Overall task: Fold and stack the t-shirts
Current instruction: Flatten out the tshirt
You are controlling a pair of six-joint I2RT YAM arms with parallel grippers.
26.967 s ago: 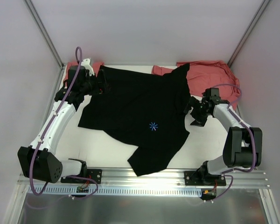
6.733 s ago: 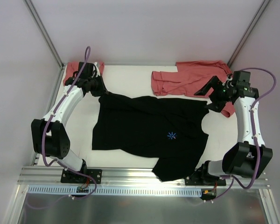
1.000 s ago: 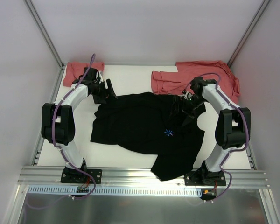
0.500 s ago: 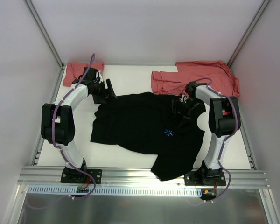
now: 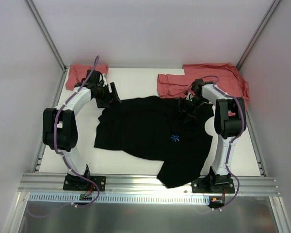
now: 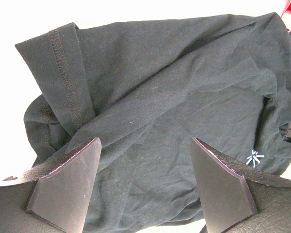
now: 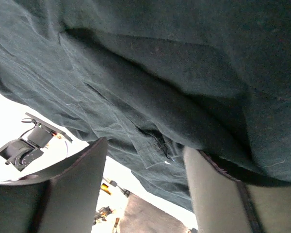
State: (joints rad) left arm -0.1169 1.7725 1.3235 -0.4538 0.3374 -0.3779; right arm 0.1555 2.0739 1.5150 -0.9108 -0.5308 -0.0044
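Note:
The large black t-shirt [image 5: 150, 128] lies spread and wrinkled mid-table, its light-blue starburst [image 5: 175, 138] facing up. My left gripper [image 5: 114, 94] hovers open at the shirt's back-left corner. In the left wrist view the gripper [image 6: 145, 145] has nothing between its fingers, and below it lie the black cloth [image 6: 174, 97] and a hemmed sleeve [image 6: 68, 73]. My right gripper [image 5: 183, 108] sits low on the shirt's back-right part. In the right wrist view its jaws [image 7: 145, 148] stand apart, with a fold of black cloth [image 7: 155, 145] between them.
One salmon-red t-shirt [image 5: 82, 73] lies bunched in the back-left corner behind my left arm. Another salmon-red t-shirt [image 5: 208, 80] is spread at the back right, just behind my right arm. Enclosure walls stand close on both sides, and a metal rail [image 5: 150, 187] runs along the near edge.
My right gripper's jaws have narrowed around the black cloth, and the right arm has folded in closer to the shirt's back-right part. The left arm and gripper have moved down.

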